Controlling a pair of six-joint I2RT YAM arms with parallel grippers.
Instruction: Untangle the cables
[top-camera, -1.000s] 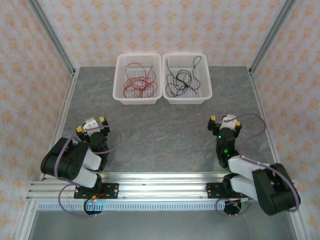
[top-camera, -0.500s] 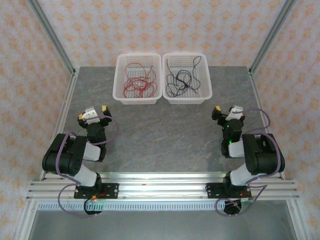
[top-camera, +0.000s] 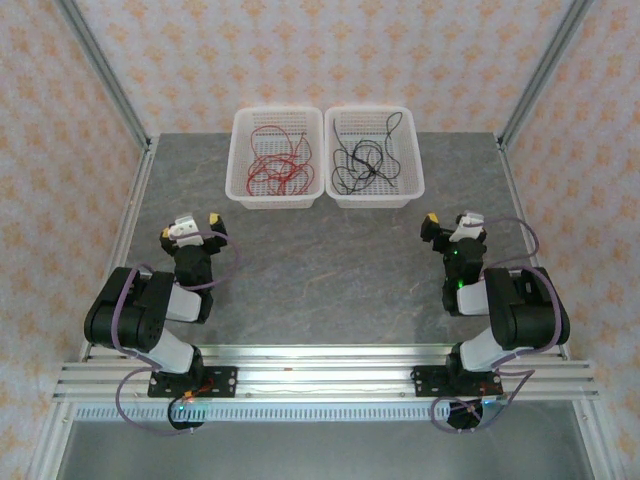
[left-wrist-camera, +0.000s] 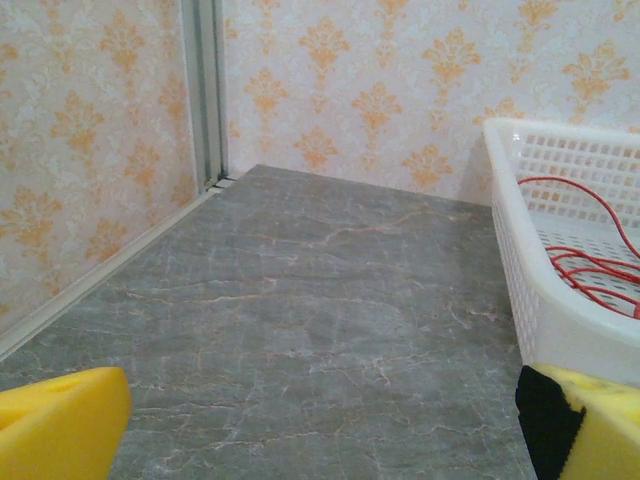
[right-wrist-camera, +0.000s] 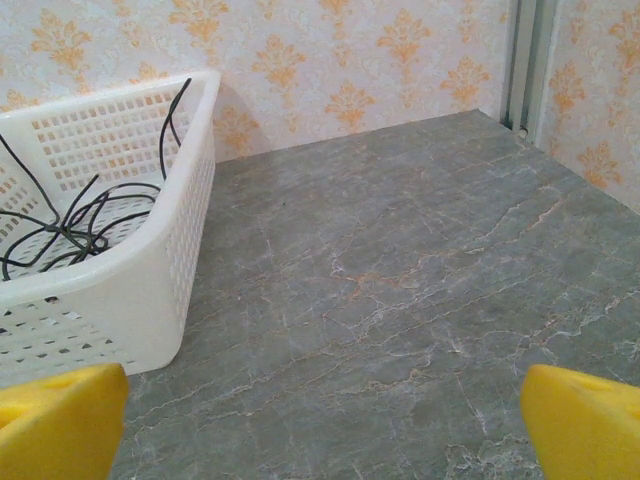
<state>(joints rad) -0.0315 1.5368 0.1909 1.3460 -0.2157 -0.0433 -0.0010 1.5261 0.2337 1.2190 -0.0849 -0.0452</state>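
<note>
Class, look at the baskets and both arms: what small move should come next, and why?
Probably just park both arms: the red cables lie in the left basket, the black cables in the right basket, and both jaws stand open and empty.

Top camera sat high behind my arm bases, looking down over the table (top-camera: 330, 270). My left wrist camera rode low, facing the far left corner; my right, the far right corner. With the top view they shared red cables (left-wrist-camera: 590, 262) in the left basket (left-wrist-camera: 540, 310) and black cables (right-wrist-camera: 50, 230) in the right basket (right-wrist-camera: 150, 290).
</note>
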